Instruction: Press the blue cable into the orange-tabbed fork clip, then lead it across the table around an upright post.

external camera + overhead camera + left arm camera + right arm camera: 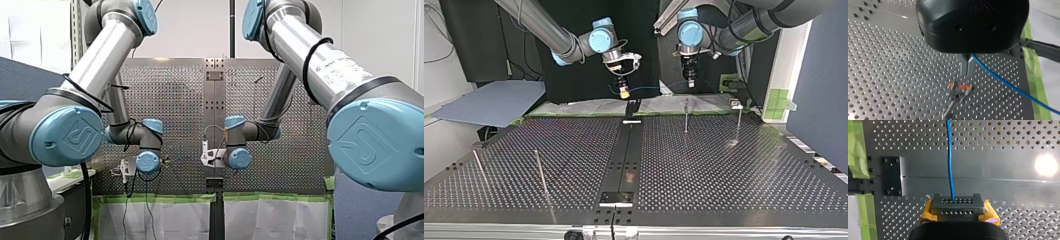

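Holds the blue cable (1008,83) pinched between the closed metal fingers (964,65) of my black left tool (967,73), up over the perforated table (898,75). From those fingers, slants away over a strip of green tape (1034,75) along the table's edge. Just below the fingertips and apart from them, the orange-tabbed fork clip (959,87) on its metal stem, not yet holding the cable.

Grips the same cable further along in my right tool (957,202), clenched on it between yellow pads (991,213). Straight ahead of that tool, crosses the table's smooth middle strip, with a black plate (891,176) off to one side.

In the top view: both tools raised near the table's far edge, well clear of the surface, my right at the view's left, my left at its right, the cable a thin blue line between them. On the table, four upright posts (685,116): two at the far right, near my left tool, and two at the near left, well apart from both tools.
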Controlling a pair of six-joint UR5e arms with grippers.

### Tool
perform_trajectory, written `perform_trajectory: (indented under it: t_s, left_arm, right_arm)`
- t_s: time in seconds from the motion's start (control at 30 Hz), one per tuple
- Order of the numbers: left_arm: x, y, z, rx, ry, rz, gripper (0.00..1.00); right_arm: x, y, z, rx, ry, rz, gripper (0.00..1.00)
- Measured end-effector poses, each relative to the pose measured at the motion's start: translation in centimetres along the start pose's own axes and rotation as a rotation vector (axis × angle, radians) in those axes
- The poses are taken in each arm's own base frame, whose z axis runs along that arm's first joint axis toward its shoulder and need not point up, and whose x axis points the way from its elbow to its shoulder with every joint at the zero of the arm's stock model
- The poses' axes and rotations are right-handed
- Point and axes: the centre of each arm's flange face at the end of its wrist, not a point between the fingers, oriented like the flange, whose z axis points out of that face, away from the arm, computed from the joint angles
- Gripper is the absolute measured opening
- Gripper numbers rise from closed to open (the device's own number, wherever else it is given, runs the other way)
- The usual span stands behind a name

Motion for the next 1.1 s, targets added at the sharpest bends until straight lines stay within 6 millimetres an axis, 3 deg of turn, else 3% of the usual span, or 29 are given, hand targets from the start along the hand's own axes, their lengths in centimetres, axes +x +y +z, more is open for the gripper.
perform_trajectory:
  t_s: [0.27, 0.6, 0.93, 1.1]
  left_arm:
    - [-0.6, 0.5, 1.7, 0.021, 0.009, 0.014, 0.01]
    - [-1.8, -0.2, 4.1, 0.044, 0.005, 0.005, 0.01]
    - [0.7, 1.5, 5.5, -0.013, 0.023, -0.041, 0.01]
    - [0.6, 1.5, 6.9, -0.006, 0.011, -0.063, 0.01]
  right_arm:
    - [-0.3, 1.2, 0.7, 0.011, 0.017, 0.014, 0.0]
    - [-2.6, 2.0, 2.4, 0.029, 0.002, 0.024, 0.0]
    - [-1.7, 0.8, 3.8, 0.055, 0.018, 0.019, 0.0]
    - [-1.4, 0.2, 4.1, 0.066, 0.028, 0.019, 0.0]
